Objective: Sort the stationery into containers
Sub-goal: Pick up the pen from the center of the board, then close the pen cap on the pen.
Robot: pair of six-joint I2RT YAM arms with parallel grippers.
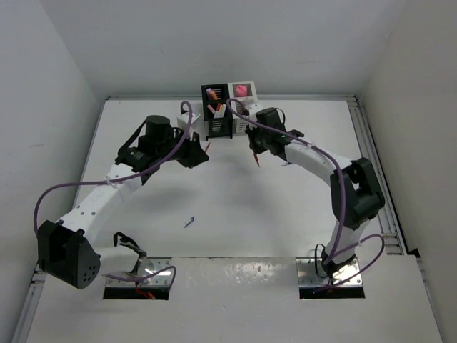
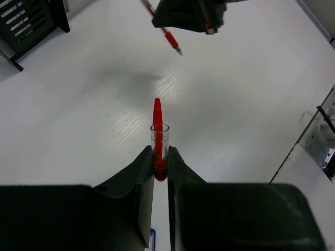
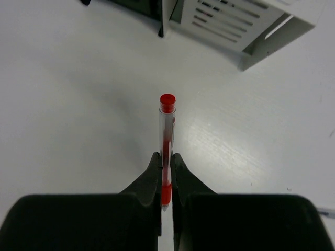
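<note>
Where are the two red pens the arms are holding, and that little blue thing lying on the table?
Left arm's red pen [image 2: 157, 112], left wrist view, on its red tip.
Right arm's red pen [image 3: 166, 130], right wrist view, mid clear barrel.
Blue pen [image 1: 188, 222], top view, its middle.

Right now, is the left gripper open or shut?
Shut. The left wrist view shows the left gripper with both fingers pressed against a red pen, whose tip sticks out past them.

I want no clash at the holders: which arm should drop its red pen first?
Probably the right gripper: its red pen points straight at the joined holders; the left gripper has the black holder off-centre.
</note>
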